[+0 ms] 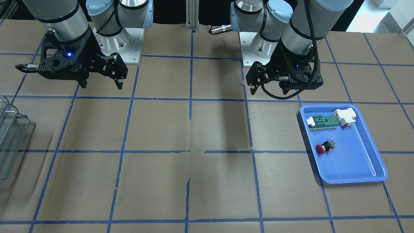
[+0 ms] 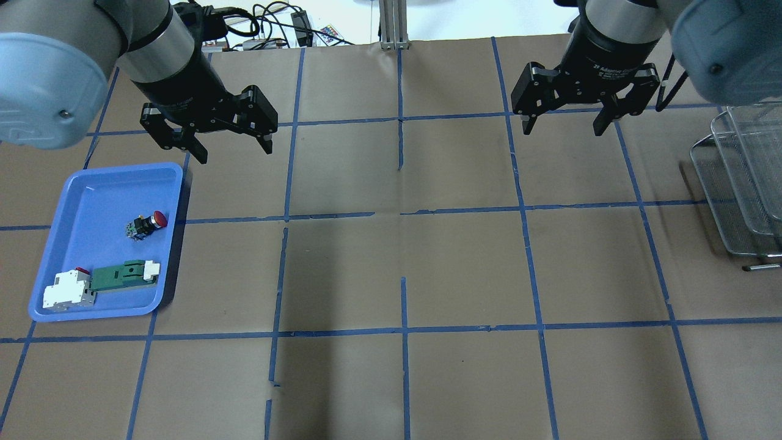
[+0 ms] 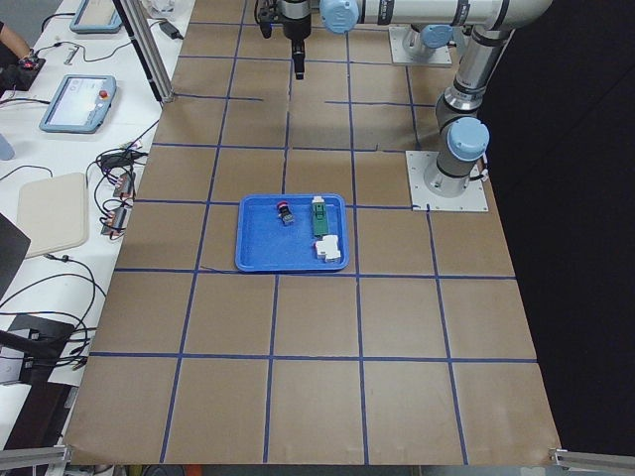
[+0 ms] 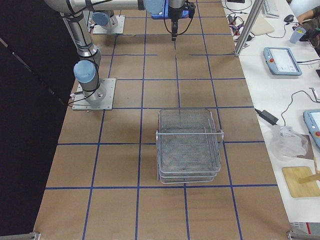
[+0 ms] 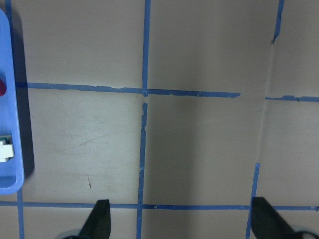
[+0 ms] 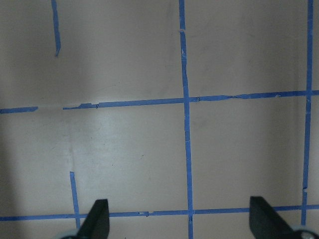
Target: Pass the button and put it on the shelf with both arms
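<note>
In your overhead view the small red mushroom-head push button [image 2: 148, 225] w/ black body lies on its side in the blue plastic tray [image 2: 91, 195], approx 8 o'clock from the left black two-finger gripper [image 2: 235, 154] & well apart from it. That gripper hangs w/ fingers spread wide, nothing btwn them. The right black two-finger gripper [image 2: 562, 131] is likewise spread & empty; the silvery wire-mesh shelf [image 2: 742, 177] sits approx 3 o'clock from it. A green-and-white flat part [image 2: 122, 275] lies at 7 o'clock of the button, same tray
</note>
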Tool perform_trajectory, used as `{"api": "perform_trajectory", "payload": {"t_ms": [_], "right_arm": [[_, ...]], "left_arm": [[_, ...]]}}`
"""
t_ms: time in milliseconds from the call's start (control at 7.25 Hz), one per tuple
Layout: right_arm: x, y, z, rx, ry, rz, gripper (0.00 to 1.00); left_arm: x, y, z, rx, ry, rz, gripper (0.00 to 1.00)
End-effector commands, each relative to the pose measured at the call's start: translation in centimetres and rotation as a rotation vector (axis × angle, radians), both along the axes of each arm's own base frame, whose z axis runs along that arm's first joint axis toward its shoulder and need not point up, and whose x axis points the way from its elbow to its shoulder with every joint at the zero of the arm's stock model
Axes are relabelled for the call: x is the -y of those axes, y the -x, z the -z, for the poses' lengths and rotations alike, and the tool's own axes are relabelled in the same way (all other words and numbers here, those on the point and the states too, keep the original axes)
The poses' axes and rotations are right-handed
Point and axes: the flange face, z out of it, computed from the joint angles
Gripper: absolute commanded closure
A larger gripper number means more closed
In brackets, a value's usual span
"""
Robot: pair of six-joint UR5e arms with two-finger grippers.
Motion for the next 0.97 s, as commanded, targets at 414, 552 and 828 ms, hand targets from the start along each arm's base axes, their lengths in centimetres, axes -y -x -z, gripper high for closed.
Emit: {"api": "perform_trajectory", "payload": {"t_ms": [414, 552, 828], "right_arm": [[0.4, 0.6, 0.4, 0.001, -0.002, -0.04, 0.0], [0.3, 0.7, 0.2, 0.0, 0.001, -0.039, 0.0], [0.4, 0.8, 0.0, 0.001, 0.004, -0.045, 0.0]], "left_arm": [[1.7, -6.2, 3.0, 0.039, -0.023, 0.335, 0.0], [2.1, -11.3, 5.2, 0.018, -0.052, 0.423, 0.0], [2.8, -19.6, 9.1, 0.034, 0.006, 0.621, 0.0]]}}
